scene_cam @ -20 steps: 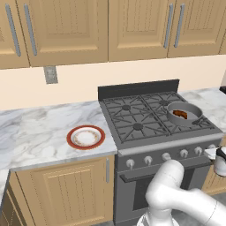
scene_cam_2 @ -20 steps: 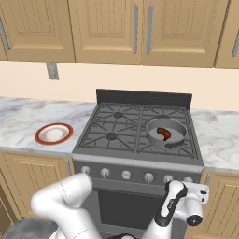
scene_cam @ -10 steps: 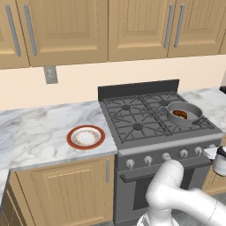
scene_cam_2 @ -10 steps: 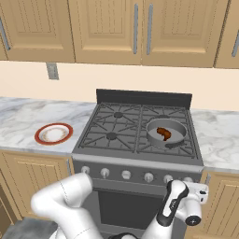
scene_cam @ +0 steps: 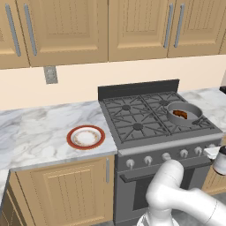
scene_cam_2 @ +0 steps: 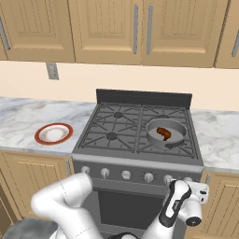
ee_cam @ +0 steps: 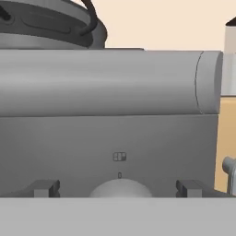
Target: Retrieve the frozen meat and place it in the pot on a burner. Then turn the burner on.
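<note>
While the frozen meat [scene_cam_2: 163, 133] lies crosswise in the pot [scene_cam_2: 166, 132], gripper [ee_cam: 120, 188] jaws spread around a stove knob [ee_cam: 120, 190], holding nothing

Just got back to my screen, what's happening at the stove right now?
The meat already lies in the pot on the stove's right-hand burner. The gripper is down at the stove's front panel, its fingers spread either side of a knob at the panel's right end. It looks lined up to turn the burner on.

Light wood cabinets [scene_cam: 66, 26] hang above a marble counter [scene_cam: 35, 132] and cream wall [scene_cam_2: 93, 79].
</note>
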